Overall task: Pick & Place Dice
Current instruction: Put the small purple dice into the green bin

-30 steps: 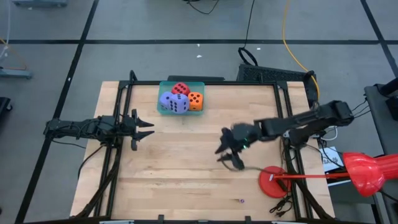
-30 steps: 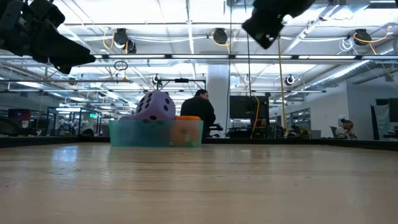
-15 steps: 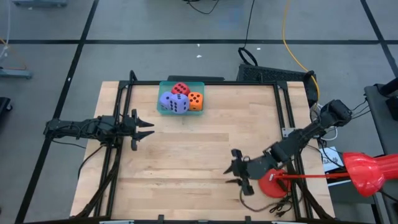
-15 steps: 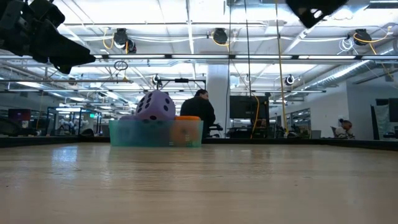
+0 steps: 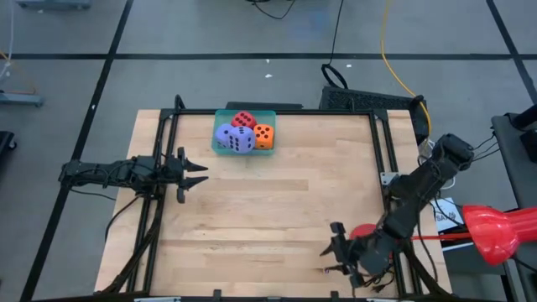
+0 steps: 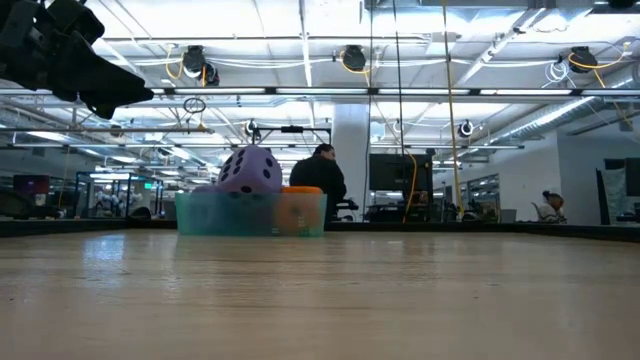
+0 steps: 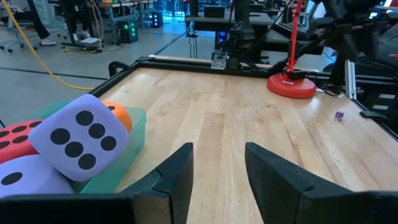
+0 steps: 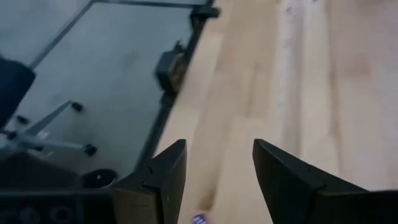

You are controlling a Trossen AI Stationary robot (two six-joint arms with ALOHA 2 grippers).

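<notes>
Left gripper hovers above the table near its left edge, to the left of the tray and nearer the front than it — fingers spread with a clear gap, nothing between them. The left wrist view shows the tray and dice close ahead of those fingers.

Tray, a flat teal-green square, sits at the back edge of the table, left of centre. All four dice lie inside it: two purple-blue dice at the tray's left and front, one resting above the other; the red die at the tray's back; the orange die at the tray's right side, touching the purple-blue pair.

Right gripper is well above the table's front right part, well apart from the tray — fingers spread, empty. A tiny purple object lies on the wood just beside it. A red stand base sits in that same part.
</notes>
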